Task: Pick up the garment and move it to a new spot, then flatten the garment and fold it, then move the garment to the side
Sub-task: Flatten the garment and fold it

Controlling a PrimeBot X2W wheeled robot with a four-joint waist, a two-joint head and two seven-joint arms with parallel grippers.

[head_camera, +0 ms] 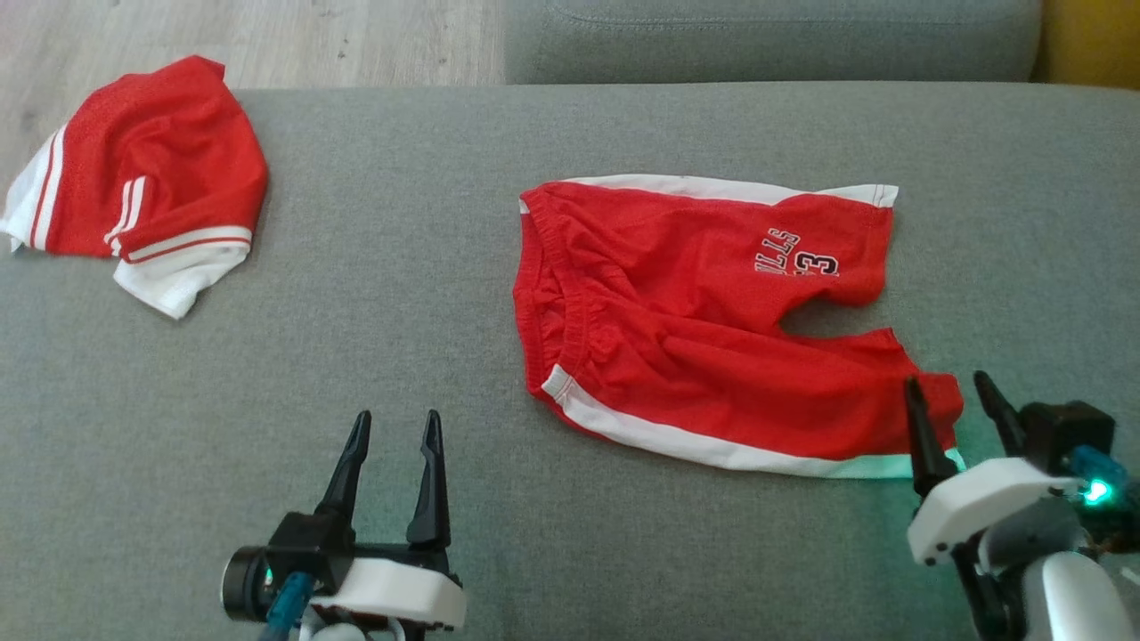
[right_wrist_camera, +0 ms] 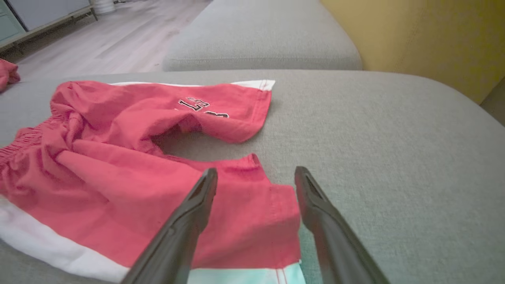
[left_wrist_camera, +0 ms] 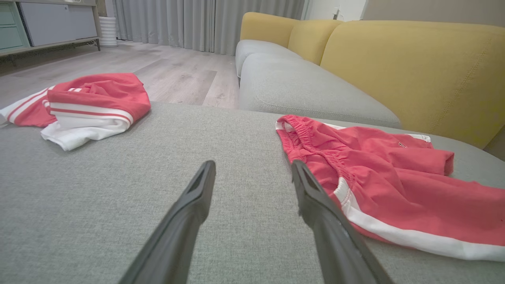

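Observation:
The garment (head_camera: pixel 695 329) is a pair of red shorts with white side stripes and dark lettering. It lies spread on the grey cushion (head_camera: pixel 401 223), waistband to the left and both legs to the right. My right gripper (head_camera: pixel 945 381) is open at the hem of the near leg. In the right wrist view that hem lies between and under the two fingers of my right gripper (right_wrist_camera: pixel 255 173), and the shorts (right_wrist_camera: pixel 118 177) are not lifted. Left of the waistband my left gripper (head_camera: pixel 396 417) stands open over bare cushion. The left wrist view shows the left gripper (left_wrist_camera: pixel 253 167) with the shorts (left_wrist_camera: pixel 394 185) to its right.
A second red and white garment (head_camera: pixel 142 178) lies bunched at the cushion's far left corner, also in the left wrist view (left_wrist_camera: pixel 86 102). Another grey seat cushion (head_camera: pixel 766 40) lies beyond, with a yellow backrest (left_wrist_camera: pixel 414 71) on the right and wooden floor (head_camera: pixel 223 36) at the far left.

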